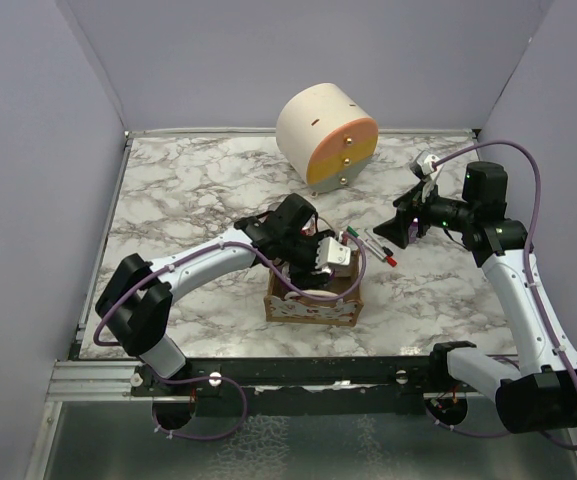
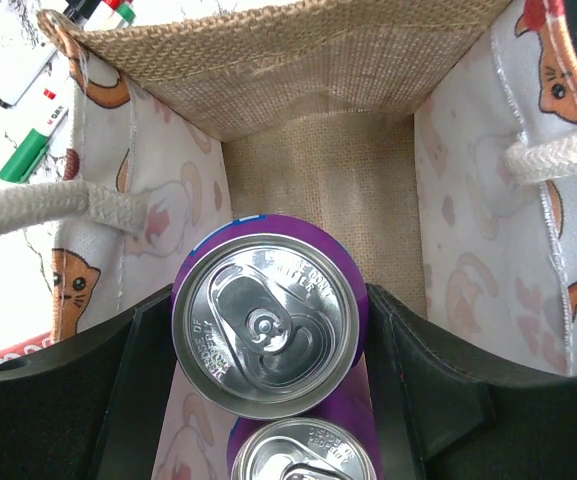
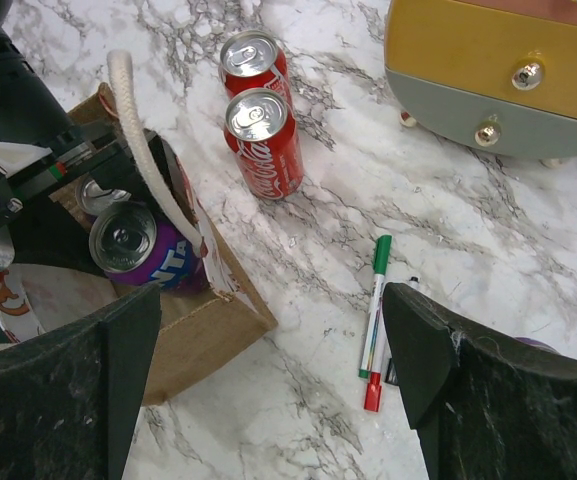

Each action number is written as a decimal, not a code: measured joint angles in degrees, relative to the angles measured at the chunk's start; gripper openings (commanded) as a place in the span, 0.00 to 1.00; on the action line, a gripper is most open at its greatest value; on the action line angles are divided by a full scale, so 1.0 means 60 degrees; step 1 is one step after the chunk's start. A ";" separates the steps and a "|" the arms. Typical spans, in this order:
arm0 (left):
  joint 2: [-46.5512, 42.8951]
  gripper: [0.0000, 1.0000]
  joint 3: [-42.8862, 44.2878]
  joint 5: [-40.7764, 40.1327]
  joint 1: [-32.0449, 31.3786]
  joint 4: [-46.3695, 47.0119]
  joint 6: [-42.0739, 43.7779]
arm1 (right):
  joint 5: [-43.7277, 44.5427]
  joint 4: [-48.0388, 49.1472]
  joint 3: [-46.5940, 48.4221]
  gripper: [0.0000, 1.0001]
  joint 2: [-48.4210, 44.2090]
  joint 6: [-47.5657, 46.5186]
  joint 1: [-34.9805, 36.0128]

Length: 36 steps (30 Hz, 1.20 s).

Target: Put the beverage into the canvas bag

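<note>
- My left gripper [image 1: 324, 256] is clamped on the purple can [image 2: 265, 322], one finger on each side, with the can's long axis upright.
- The can is within the mouth of the canvas bag [image 2: 308, 70], by the middle of the table [image 1: 188, 200] near edge. The bag floor is straight below.
- A second can [image 2: 303, 455] stands just beside it.
- My right gripper [image 3: 273, 335] gapes empty toward the right edge, so I judge the release is my left's.

walls [image 1: 298, 50]: plain lavender panels | table [image 1: 198, 190]: white-grey veined marble top | rail [image 1: 88, 379]: metal, table's near edge
</note>
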 measured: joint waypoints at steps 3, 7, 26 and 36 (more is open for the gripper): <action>0.0000 0.00 -0.0211 -0.0091 -0.0015 0.0284 -0.0007 | 0.0000 0.0007 0.0000 0.92 -0.0004 0.0000 0.0000; 0.0000 0.00 -0.0426 -0.0251 -0.0026 0.0543 0.0000 | 0.0000 0.0007 0.0000 0.92 -0.0004 0.0000 0.0000; 0.0342 0.29 -0.0550 -0.0554 -0.0040 0.0616 0.0313 | 0.0011 0.0175 -0.0357 0.92 -0.0106 -0.0007 0.0000; 0.0342 0.61 -0.0419 -0.0794 -0.0044 0.0382 0.0219 | 0.0011 0.0197 -0.0357 0.92 -0.0106 -0.0007 0.0000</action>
